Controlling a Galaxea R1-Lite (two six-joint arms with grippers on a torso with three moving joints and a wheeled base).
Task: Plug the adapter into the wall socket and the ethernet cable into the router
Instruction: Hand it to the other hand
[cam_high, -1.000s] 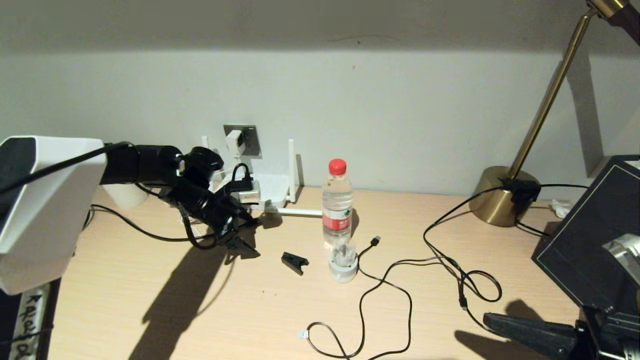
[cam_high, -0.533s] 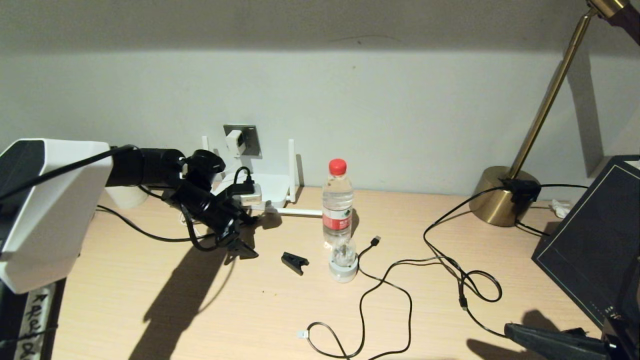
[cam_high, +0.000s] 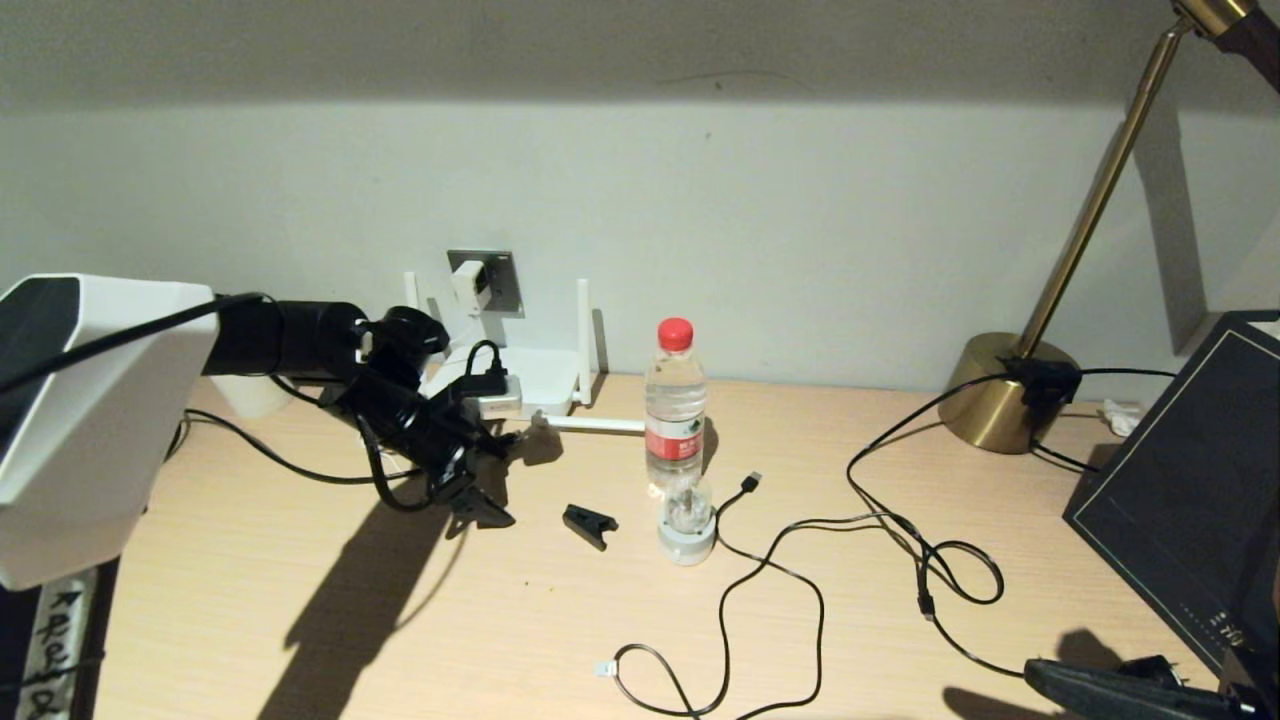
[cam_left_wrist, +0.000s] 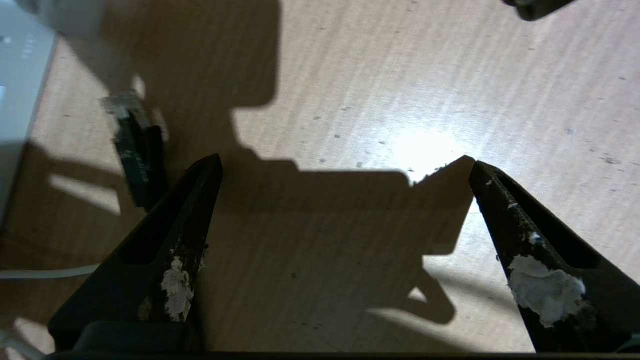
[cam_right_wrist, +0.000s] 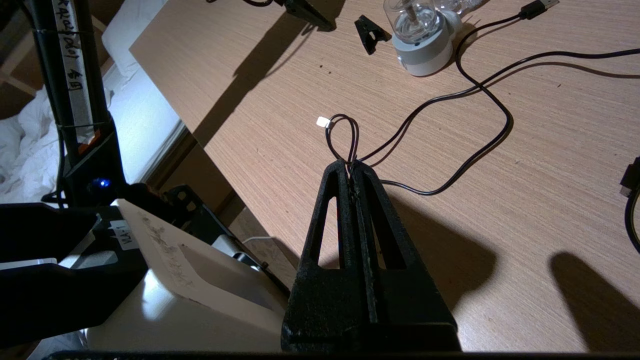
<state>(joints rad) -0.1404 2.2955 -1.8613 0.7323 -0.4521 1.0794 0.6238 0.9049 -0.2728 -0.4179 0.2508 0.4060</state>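
Observation:
The white adapter (cam_high: 468, 283) sits in the grey wall socket (cam_high: 500, 281). Below it the white router (cam_high: 548, 378) lies on the desk with two stick antennas upright and one lying flat. My left gripper (cam_high: 505, 478) hangs open in front of the router, low over the desk, with nothing between its fingers (cam_left_wrist: 344, 160). The ethernet cable's clear connector (cam_left_wrist: 119, 104) lies beside the router's edge (cam_left_wrist: 15, 95), just outside one fingertip; I cannot tell whether it touches the router. My right gripper (cam_high: 1040, 678) is shut and empty at the desk's front right (cam_right_wrist: 350, 169).
A water bottle (cam_high: 675, 400), a small white humidifier (cam_high: 687, 530) and a black clip (cam_high: 588, 525) stand mid-desk. A thin black cable with a USB plug (cam_high: 752, 482) and a small white end (cam_high: 603, 668) snakes across. A brass lamp (cam_high: 1005, 390) and black board (cam_high: 1190, 480) are right.
My left gripper barely moved, sinking slightly in front of the router, still open. My right gripper pulled back toward the lower right corner of the head view.

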